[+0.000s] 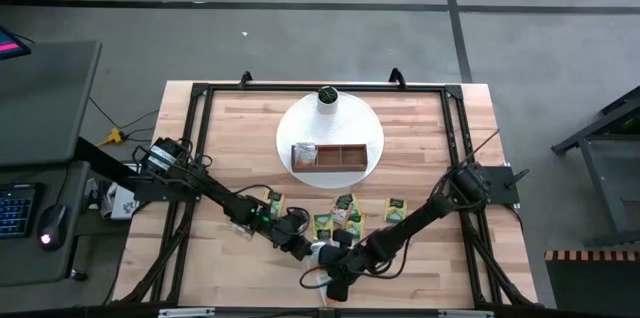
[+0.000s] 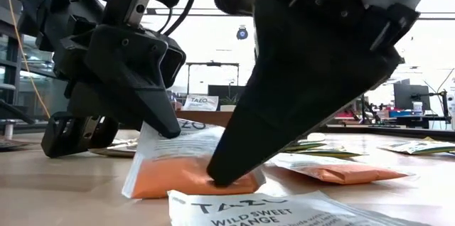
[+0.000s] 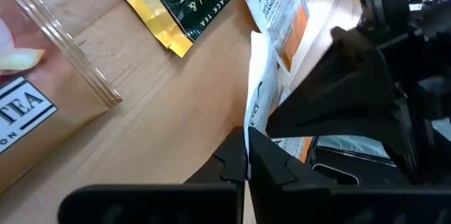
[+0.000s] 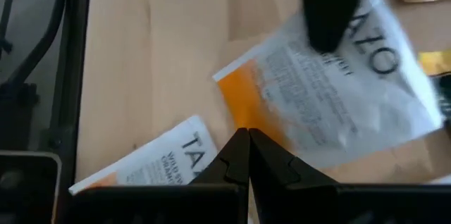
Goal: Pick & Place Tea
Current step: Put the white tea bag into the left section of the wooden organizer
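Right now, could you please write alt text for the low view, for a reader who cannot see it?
Two dark grippers meet over an orange-and-white tea sachet on the wooden table: the left gripper pinches the sachet's raised white edge, and the shut right gripper presses its orange end down. A Wild Sweet Orange sachet lies in front, with more sachets behind.

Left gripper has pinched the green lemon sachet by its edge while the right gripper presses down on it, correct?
Not the green one: the left gripper pinches the orange and white sachet, as the left wrist view shows. The right gripper does press down on it.
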Motion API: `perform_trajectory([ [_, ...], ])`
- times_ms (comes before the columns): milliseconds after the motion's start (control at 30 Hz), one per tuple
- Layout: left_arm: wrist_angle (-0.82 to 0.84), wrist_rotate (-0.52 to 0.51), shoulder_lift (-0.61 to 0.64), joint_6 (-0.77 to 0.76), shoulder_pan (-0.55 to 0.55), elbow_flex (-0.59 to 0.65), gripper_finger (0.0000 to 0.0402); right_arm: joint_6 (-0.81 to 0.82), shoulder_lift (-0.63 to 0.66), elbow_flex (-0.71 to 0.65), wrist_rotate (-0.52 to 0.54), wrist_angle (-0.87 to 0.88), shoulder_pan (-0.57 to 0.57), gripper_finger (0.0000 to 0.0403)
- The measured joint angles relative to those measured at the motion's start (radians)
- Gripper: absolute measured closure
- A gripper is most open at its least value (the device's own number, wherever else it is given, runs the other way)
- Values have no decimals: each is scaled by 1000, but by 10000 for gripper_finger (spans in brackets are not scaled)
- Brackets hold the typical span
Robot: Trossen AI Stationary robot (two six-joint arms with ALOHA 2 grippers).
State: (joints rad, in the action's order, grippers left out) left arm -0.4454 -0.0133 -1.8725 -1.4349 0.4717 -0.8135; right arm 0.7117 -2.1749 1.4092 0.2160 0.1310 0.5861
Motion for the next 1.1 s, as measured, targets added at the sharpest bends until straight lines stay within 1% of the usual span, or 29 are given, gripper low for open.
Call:
perform_trajectory([
  [233, 4, -1, 0, 14, 0, 0, 401, -69, 0, 138, -43, 273, 1, 402],
  [367, 5, -3, 0, 51, 0, 0, 401, -109, 0, 233, -40, 424, 6, 403],
  [500, 20, -9, 18, 123, 0, 3, 402, -110, 0, 329, 6, 601, 6, 403],
  [633, 31, -18, 65, 190, -19, 6, 401, -117, 2, 423, 58, 709, 8, 403],
  [800, 141, -46, 202, 287, -31, 2, 401, -129, 2, 520, 70, 796, 8, 403],
  [900, 253, -62, 275, 336, -35, 4, 401, -128, 3, 559, 74, 832, 8, 403],
  [1000, 343, -97, 361, 386, -41, 0, 401, -105, 16, 573, 125, 853, 9, 403],
  [1100, 472, -109, 422, 430, -48, 4, 401, -76, 63, 555, 178, 859, 11, 403],
])
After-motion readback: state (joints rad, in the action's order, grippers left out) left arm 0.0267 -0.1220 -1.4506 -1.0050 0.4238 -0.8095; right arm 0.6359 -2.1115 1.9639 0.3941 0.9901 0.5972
